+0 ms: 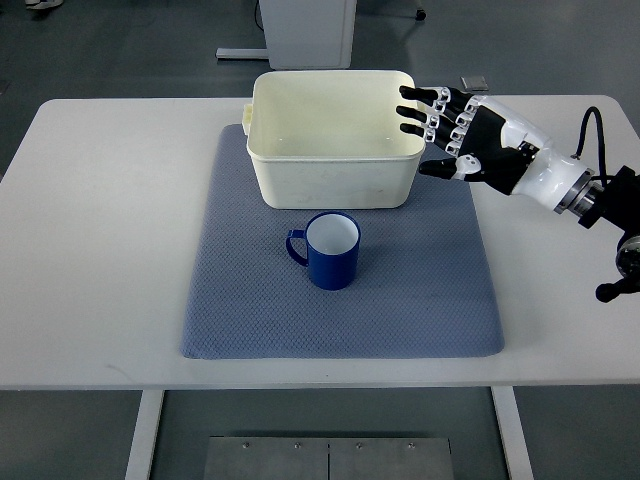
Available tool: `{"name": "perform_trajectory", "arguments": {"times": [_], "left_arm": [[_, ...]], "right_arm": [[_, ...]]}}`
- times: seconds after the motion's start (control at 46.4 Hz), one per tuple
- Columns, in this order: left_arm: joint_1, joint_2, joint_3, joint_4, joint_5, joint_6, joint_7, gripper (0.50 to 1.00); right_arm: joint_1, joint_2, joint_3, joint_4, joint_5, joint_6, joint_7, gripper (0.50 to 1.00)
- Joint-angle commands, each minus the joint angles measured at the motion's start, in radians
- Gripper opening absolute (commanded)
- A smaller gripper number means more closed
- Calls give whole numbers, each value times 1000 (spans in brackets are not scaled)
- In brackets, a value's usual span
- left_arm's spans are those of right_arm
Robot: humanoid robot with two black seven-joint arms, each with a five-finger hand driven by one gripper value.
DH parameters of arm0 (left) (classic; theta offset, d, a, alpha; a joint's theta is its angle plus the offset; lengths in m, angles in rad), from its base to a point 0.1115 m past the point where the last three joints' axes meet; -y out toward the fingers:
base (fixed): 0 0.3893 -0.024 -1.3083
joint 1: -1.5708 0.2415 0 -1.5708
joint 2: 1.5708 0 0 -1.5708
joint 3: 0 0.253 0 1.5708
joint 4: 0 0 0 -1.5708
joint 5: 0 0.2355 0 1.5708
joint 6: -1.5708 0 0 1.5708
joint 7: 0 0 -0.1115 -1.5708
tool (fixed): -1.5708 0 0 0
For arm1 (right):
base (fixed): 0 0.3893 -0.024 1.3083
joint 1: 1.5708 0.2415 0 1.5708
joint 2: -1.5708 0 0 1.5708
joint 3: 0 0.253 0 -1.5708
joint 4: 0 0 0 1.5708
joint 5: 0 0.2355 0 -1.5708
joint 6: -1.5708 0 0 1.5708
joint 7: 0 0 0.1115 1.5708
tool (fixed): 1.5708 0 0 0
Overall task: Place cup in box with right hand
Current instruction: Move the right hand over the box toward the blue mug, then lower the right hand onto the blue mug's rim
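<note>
Upright on the mat [250, 320], well back from the table's [90, 250] front edge, the blue cup [332, 250] sits just before the box [335, 175], handle leftward. Right hand [455, 130], fingers spread and empty, hovers beside the box's right rim; it should descend toward the cup's handle-free side.

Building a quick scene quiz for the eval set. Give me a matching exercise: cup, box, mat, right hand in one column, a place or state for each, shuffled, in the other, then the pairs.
Column 1
1. cup
2. box
3. mat
4. right hand

Column 2
A. cream, open-topped, on the mat's far part
B. fingers spread, holding nothing, by the box's right rim
C. grey-blue, lying flat on the white table
D. blue, upright on the mat, handle pointing to the picture's left

Pairs: 1-D, 2-A, 3-C, 4-B
</note>
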Motion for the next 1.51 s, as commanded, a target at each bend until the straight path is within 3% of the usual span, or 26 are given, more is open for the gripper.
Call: {"name": "perform_trajectory", "arguments": {"times": [0.0, 0.41, 0.841, 1.488], "left_arm": [[0, 0, 0, 0, 0, -1, 0, 1000], [0, 0, 0, 0, 1, 1, 0, 1000], [0, 0, 0, 0, 0, -1, 0, 1000], [0, 0, 0, 0, 1, -1, 0, 1000]], "right_arm": [[-1, 2, -31, -1, -21, 0, 16, 995], [-21, 32, -105, -5, -100, -12, 44, 993], [-35, 147, -149, -38, -110, -159, 42, 991], [-52, 253, -155, -108, -129, -247, 45, 989]]}}
